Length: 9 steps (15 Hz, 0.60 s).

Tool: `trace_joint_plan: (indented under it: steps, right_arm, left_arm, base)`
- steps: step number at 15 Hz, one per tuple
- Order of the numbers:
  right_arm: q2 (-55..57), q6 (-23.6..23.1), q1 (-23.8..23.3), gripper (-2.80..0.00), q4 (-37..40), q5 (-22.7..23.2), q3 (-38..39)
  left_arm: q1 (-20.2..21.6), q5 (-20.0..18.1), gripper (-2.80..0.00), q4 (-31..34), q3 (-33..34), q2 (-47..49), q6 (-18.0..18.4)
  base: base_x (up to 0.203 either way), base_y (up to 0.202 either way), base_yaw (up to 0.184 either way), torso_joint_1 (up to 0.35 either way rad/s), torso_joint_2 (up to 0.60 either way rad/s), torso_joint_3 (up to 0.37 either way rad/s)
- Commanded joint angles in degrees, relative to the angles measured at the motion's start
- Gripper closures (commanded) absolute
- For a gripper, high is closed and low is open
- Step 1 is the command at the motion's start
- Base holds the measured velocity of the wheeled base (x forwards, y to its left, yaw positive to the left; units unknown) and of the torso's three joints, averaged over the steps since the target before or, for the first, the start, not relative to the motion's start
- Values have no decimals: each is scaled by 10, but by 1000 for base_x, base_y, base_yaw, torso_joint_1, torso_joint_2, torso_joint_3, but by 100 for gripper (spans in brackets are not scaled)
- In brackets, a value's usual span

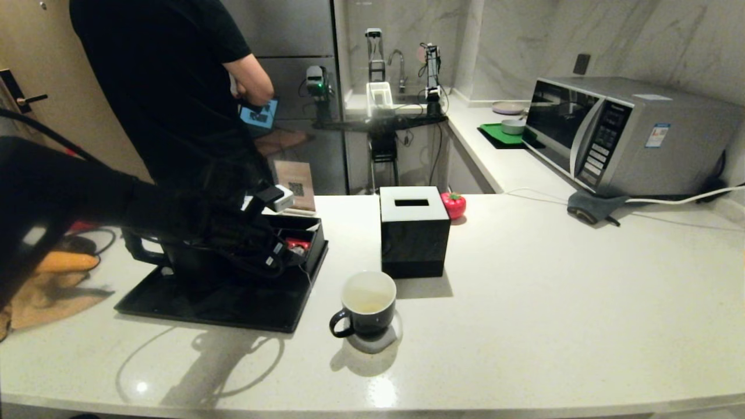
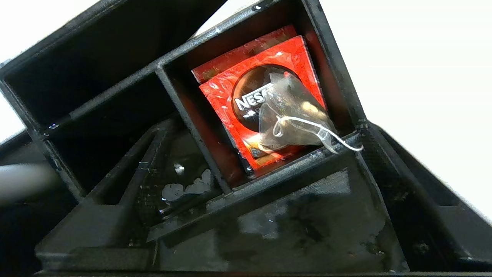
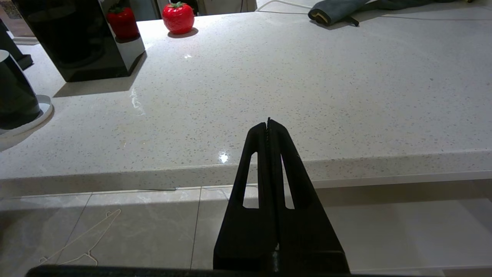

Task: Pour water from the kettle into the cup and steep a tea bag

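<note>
The translucent tea bag point(image 2: 292, 111) lies on a red packet point(image 2: 226, 96) in one compartment of a black organiser point(image 1: 311, 233), with its string over the compartment wall. My left gripper point(image 2: 269, 130) point(image 1: 291, 247) hangs open over that compartment, one finger on each side of the tea bag and nothing held. The black kettle point(image 1: 135, 249) stands on the black tray point(image 1: 233, 308), mostly hidden behind my left arm. The dark cup point(image 1: 368, 302) point(image 3: 13, 96) sits on a coaster nearer the front; it holds a little pale yellowish liquid. My right gripper point(image 3: 268, 121) is shut and empty, higher than the counter's front edge.
A black tissue box point(image 1: 414, 230) stands just behind the cup, with a red tomato-shaped thing point(image 1: 453, 205) beside it. Wet patches point(image 2: 184, 188) lie on the tray. A microwave point(image 1: 617, 137) and a grey cloth point(image 1: 591, 206) are at the back right. A person point(image 1: 174, 87) stands behind the tray.
</note>
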Motion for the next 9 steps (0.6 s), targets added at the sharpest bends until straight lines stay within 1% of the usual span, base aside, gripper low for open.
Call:
trace_joint_plan:
  steps: [1,9]
  right_arm:
    - [1,0,0,0,0,0,0]
    - [1,0,0,0,0,0,0]
  left_arm:
    - [1,-1,0,0,-4,2,1]
    - [6,-1,0,2,-3,-12,-3]
  base:
    - [0,0,0,0,0,0]
    - [0,0,0,0,0,0]
